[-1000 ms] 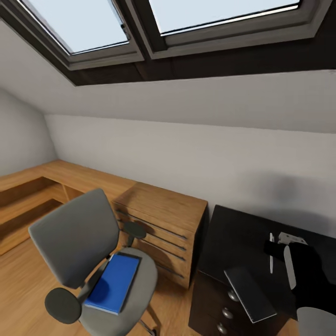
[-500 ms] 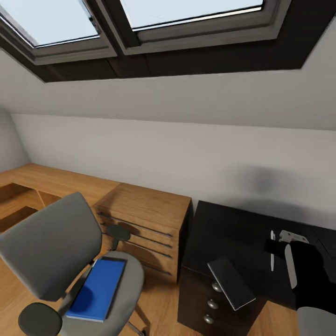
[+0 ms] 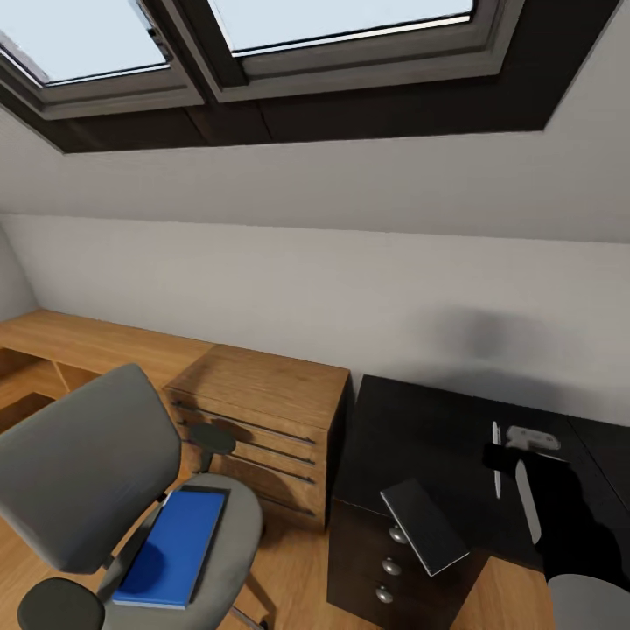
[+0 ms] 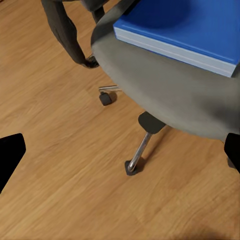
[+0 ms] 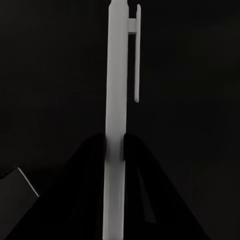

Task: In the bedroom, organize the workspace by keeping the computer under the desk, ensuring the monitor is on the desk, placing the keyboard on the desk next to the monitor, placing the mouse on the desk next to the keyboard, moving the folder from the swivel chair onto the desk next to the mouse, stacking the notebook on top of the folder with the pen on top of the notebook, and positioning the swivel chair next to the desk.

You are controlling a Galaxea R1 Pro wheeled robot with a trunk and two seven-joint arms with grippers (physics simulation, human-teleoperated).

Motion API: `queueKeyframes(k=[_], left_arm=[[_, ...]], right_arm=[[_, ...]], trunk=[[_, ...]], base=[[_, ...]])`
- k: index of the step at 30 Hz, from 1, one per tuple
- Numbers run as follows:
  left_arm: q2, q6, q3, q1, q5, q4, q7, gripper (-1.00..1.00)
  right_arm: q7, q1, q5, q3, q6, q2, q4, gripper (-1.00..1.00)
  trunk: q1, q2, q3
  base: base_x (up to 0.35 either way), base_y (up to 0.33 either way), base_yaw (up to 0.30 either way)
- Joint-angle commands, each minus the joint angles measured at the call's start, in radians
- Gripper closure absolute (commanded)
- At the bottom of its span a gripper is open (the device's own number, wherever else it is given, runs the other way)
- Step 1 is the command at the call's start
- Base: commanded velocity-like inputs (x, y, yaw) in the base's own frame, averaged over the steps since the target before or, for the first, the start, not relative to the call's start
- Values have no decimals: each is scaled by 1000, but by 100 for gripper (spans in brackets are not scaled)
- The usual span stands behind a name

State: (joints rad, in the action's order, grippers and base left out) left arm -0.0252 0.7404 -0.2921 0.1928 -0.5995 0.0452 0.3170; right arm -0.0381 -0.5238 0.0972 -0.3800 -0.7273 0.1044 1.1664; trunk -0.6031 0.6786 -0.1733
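The grey swivel chair (image 3: pixel 96 464) stands on the wood floor at lower left. The blue folder (image 3: pixel 171 547) lies flat on its seat. My left gripper (image 4: pixel 120 155) hangs open over the floor beside the chair seat (image 4: pixel 165 85), with the folder (image 4: pixel 185 25) just ahead of it. The black desk (image 3: pixel 420 429) is at right. The grey notebook (image 3: pixel 424 525) overhangs its front edge above the drawers. My right gripper (image 3: pixel 500 462) hovers over the desk top, shut on the white pen (image 3: pixel 496 455). In the right wrist view the pen (image 5: pixel 116 90) is pinched between the black fingers (image 5: pixel 95 165).
A low light-wood cabinet (image 3: pixel 262 402) with slatted drawers stands between chair and desk, and a wooden bench (image 3: pixel 79 337) runs along the wall. The sloped ceiling with skylights (image 3: pixel 332 17) is overhead. The chair's star base (image 4: pixel 137 155) and a castor (image 4: pixel 105 97) rest on plank floor.
The whole head view has shifted, with chair, cabinet and desk sliding left in the picture, so the camera moved. The pen stays in my right gripper and the folder stays on the seat.
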Motion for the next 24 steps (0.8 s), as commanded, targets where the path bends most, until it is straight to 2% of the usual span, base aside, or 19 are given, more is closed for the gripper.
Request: queueKeyframes(k=[1, 5, 6, 13, 19, 24], left_arm=[[1, 1, -9, 0, -1, 0, 8, -100], [6, 2, -9, 0, -2, -4, 8, -100], [12, 8, -9, 0, -2, -5, 11, -100], [52, 36, -8, 0, -3, -5, 11, -100], [73, 67, -7, 0, -5, -5, 10, -100], [77, 95, -7, 0, -5, -5, 10, -100]], right_arm=[[-7, -1, 8, 1, 5, 1, -7, 100], [-6, -2, 8, 7, 48, 9, -46, 100], [2, -8, 17, 13, 53, 3, -52, 100], [-7, 5, 7, 11, 18, -31, -16, 100], [-10, 15, 6, 10, 12, -39, 2, 100], [-11, 17, 7, 9, 11, -40, 0, 100]], trunk=[[0, 1, -2], [0, 1, -2], [0, 1, -2], [0, 1, -2], [0, 1, -2], [0, 1, -2]], base=[[0, 0, -3], [0, 0, -1], [0, 0, 0], [0, 0, 0], [0, 0, 0], [0, 0, 0]])
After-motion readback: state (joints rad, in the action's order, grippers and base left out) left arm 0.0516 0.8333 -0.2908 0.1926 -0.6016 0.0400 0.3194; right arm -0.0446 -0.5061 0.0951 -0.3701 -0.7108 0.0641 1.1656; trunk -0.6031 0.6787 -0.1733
